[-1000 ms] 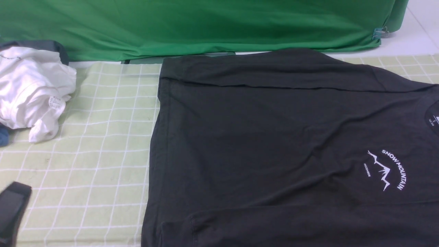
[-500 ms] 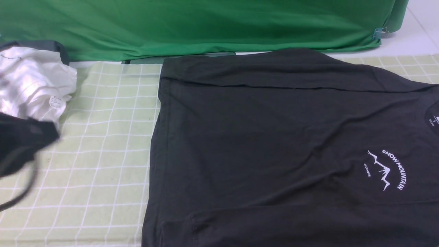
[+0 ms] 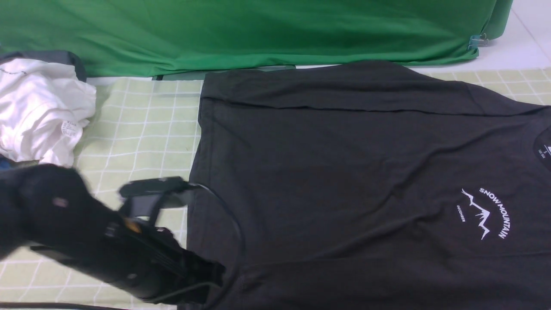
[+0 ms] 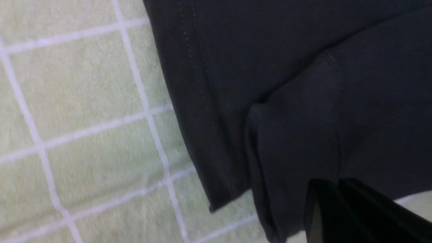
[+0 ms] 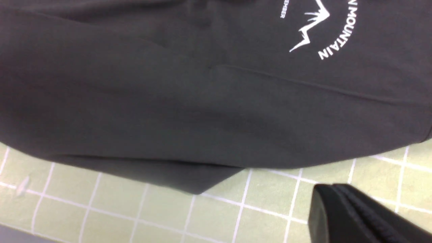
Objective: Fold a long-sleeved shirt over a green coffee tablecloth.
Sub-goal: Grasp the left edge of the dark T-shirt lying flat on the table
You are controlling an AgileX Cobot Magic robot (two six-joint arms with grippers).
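Now, soft charcoal long-sleeved shirt (image 3: 327, 181) overlaps gridded tablecloth (image 3: 133, 133); left tool (image 4: 337, 184) near hem, right tool (image 5: 332, 189) beside edge, tips of both together.

The right gripper (image 5: 334, 190), its fingertips together, hangs over the grid-lined pale green tablecloth (image 5: 216, 216), apart from the charcoal long-sleeved shirt (image 5: 189, 114). The shirt lies near one edge of the tablecloth, its long side folded inward, close to the white mountain print (image 5: 312, 25). One dark pointed flap (image 5: 189, 179) juts from under the fold.

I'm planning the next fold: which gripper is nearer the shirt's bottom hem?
Left. The left gripper is close to the hem; the right gripper is farther off, toward the chest print end.
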